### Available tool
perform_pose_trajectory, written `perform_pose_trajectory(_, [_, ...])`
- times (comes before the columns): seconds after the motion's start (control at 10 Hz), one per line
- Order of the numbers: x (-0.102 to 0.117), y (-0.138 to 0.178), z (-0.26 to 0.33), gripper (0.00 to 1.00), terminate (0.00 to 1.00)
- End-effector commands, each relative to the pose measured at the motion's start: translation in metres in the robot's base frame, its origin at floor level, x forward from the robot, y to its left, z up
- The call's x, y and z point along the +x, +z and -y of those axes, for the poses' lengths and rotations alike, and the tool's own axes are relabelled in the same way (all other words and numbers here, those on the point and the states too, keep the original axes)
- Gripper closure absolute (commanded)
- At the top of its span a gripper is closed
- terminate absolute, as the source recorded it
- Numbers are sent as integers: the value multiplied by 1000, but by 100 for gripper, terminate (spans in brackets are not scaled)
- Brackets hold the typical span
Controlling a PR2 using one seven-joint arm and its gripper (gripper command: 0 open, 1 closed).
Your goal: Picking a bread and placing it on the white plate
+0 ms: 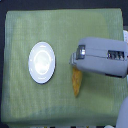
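The bread (76,84) is a golden-orange loaf with a pointed end, lying on the green cloth towards the exterior view's right of the white plate (41,62). Its upper part is hidden under my gripper (74,61), which reaches in from the exterior view's right and sits directly over it. The grey gripper body covers the fingers, so I cannot see whether they are open or closed on the loaf. The round, glossy plate has nothing on it and lies a short gap away from the gripper.
A green cloth (30,105) covers the table. Its edges run along the top and bottom of the view. A pale rounded part of the robot (122,117) shows at the lower corner on the exterior view's right.
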Motion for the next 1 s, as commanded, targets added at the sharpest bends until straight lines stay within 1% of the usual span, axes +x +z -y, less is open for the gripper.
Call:
perform_pose_trajectory(0.0, [10,7,10,100,0])
perform_pose_trajectory(0.4, [13,12,10,100,0])
perform_pose_trajectory(0.5, [14,21,8,100,0])
perform_pose_trajectory(0.6, [15,46,-2,100,0])
perform_pose_trajectory(0.8, [22,77,-10,100,0])
perform_pose_trajectory(0.9, [40,108,-21,100,0])
